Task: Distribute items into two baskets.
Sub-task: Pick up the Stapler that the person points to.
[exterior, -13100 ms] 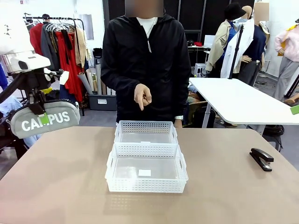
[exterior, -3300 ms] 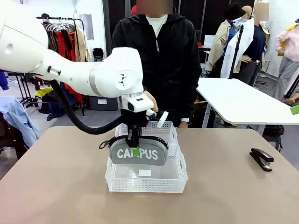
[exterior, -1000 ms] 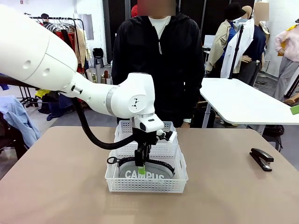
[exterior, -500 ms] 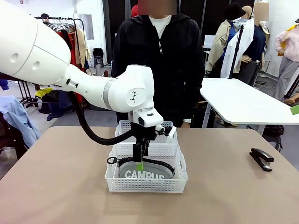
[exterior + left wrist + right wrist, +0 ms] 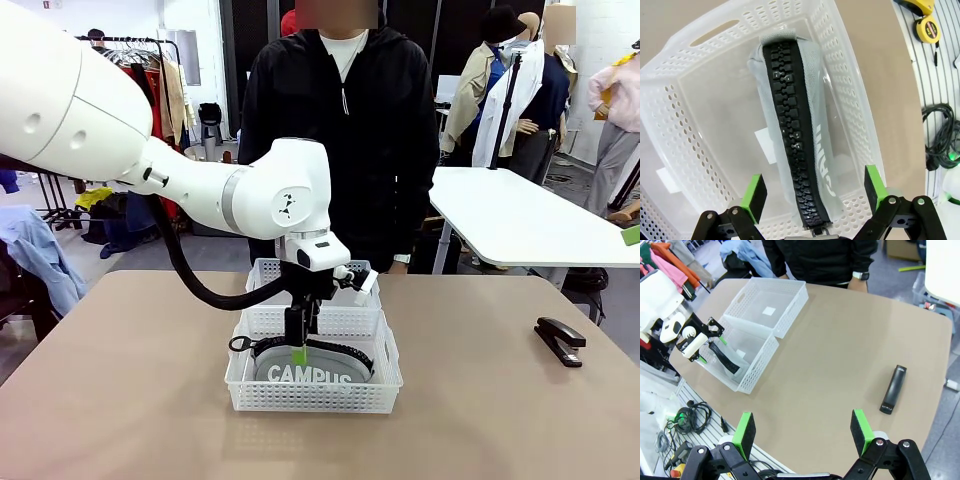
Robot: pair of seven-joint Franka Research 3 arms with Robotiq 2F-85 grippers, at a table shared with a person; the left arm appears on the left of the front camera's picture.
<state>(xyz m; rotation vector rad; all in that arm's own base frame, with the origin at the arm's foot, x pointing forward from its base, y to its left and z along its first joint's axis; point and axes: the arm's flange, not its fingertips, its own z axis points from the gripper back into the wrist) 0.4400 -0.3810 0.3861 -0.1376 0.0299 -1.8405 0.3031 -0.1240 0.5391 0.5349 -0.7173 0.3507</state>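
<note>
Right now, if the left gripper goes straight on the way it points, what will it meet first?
Most likely the grey pouch, lying zipper-up in the nearer basket, straight ahead of the open left gripper. How far off it is remains unclear.

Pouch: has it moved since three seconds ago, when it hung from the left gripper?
Yes. The pouch was carried from left of the baskets to lying inside the near one; the left gripper is open above.

A tan table point(image 5: 120, 400) stood under even light. Beyond its far left corner hung a clothes rack point(image 5: 172, 80) of garments. Beyond its far right corner stood a white table point(image 5: 510, 215). Dark panels point(image 5: 420, 30) lined the wall behind it.
</note>
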